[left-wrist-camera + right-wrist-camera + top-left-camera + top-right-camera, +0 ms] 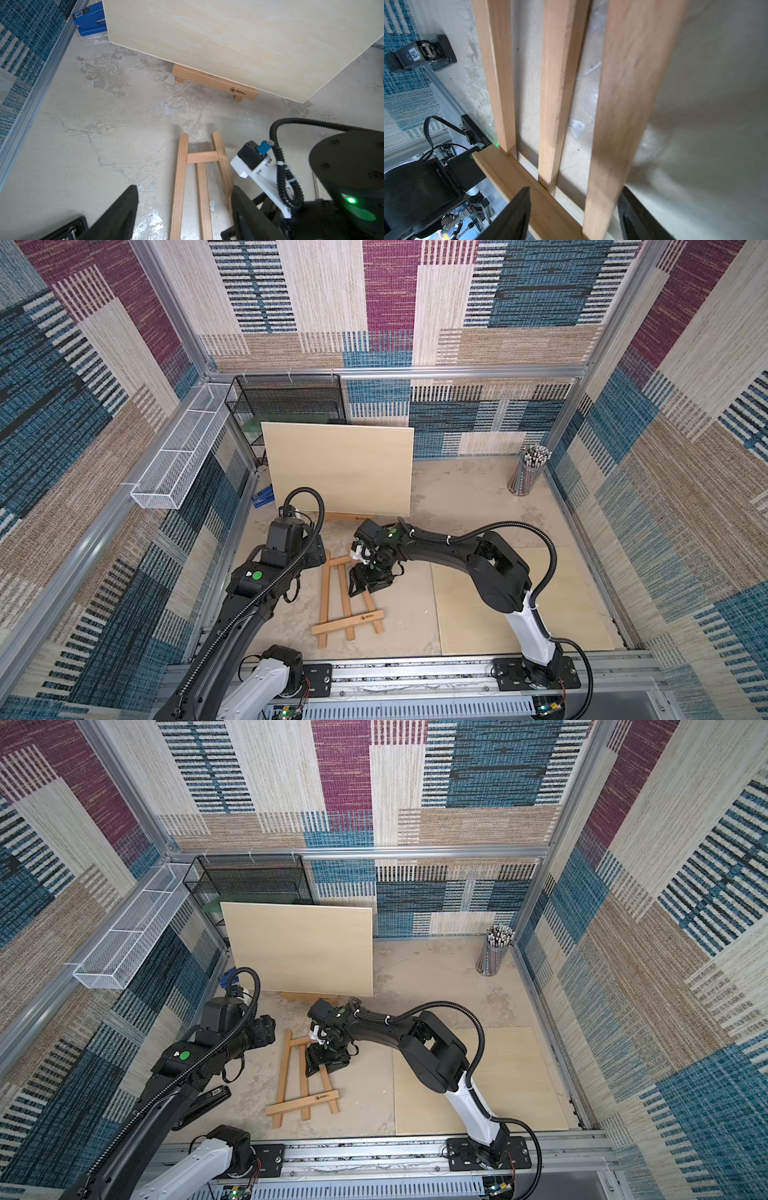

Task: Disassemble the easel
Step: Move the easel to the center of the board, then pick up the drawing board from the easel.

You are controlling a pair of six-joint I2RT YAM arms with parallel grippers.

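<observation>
Top views overlook everything; wrist cameras closely share the easel (179,187).

The scuffed pale tabletop (457,497) carried a flat-lying wooden easel frame (324,605), a thin board (582,605), a pencil cup (527,477) and a blue stapler (262,498).

Left arm (249,593) and right arm (498,572) had black casings, white lower links. Each bore a black corrugated cable (278,158) and a green round sticker (257,575). Left gripper (184,188) was black, tapered.
</observation>
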